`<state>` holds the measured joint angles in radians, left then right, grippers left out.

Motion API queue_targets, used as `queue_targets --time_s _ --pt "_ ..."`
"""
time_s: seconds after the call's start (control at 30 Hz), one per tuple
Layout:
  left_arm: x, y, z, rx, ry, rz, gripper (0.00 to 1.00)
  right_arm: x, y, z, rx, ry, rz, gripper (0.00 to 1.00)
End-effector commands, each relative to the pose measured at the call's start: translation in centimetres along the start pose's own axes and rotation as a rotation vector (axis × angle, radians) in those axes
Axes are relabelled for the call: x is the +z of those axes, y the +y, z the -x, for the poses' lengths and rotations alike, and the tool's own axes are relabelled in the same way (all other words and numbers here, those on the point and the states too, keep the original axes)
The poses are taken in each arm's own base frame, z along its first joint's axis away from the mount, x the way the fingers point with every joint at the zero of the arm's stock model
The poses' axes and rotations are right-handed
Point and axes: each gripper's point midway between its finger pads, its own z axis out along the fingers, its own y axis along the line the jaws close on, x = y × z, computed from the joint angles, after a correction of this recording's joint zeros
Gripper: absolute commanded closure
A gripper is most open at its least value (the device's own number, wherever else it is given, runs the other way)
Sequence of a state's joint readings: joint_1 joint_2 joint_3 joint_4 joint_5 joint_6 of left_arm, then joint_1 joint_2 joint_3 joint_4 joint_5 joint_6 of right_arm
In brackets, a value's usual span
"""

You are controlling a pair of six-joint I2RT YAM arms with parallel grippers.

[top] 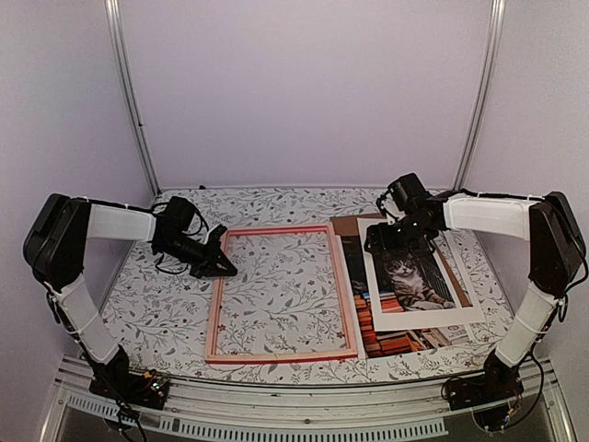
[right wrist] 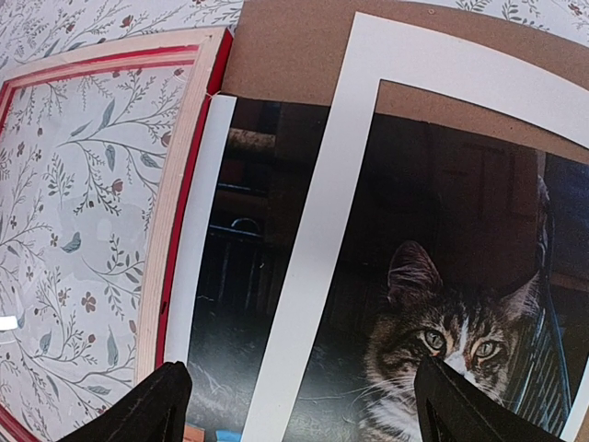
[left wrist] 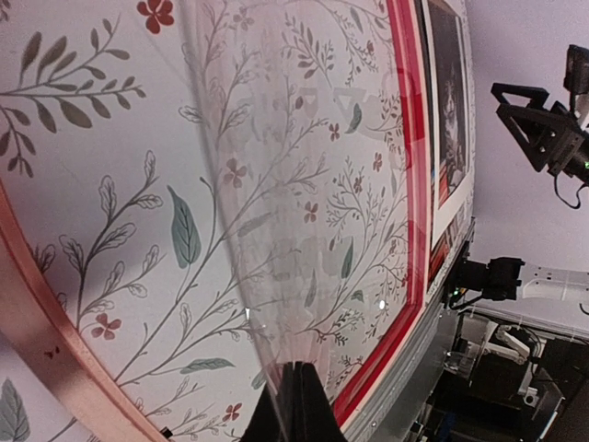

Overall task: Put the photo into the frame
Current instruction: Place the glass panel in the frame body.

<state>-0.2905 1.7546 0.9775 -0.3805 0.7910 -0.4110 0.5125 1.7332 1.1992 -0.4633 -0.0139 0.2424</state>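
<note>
The red frame lies flat mid-table, and its red rail shows in the left wrist view. At the frame's left rail my left gripper is shut, fingertips pinched on the edge of a clear sheet that tilts up over the frame opening. The photo of a cat lies just right of the frame, partly under a white mat board. My right gripper hangs open above the photo and mat, holding nothing.
A brown backing board sticks out behind the photo and mat and also shows in the right wrist view. A floral cloth covers the table. Metal posts rise at the back corners, and a slotted rail runs along the near edge.
</note>
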Motion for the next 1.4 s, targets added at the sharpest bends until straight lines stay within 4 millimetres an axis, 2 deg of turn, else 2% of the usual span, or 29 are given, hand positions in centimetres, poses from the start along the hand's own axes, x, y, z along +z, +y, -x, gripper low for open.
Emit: queue_targets --time_s 0.0,0.4,1.37 --pt "-0.2 0.2 0.5 0.013 -0.002 0.009 1.00 0.2 0.5 0.4 -0.012 -0.006 0.005 0.12" --pt "-0.3 0.4 0.6 0.017 -0.004 0.025 1.00 0.2 0.6 0.5 -0.015 -0.010 0.004 0.12" --pt "-1.2 -1.1 1.0 0.037 -0.018 -0.010 1.00 0.5 0.6 0.4 -0.020 -0.001 0.003 0.12"
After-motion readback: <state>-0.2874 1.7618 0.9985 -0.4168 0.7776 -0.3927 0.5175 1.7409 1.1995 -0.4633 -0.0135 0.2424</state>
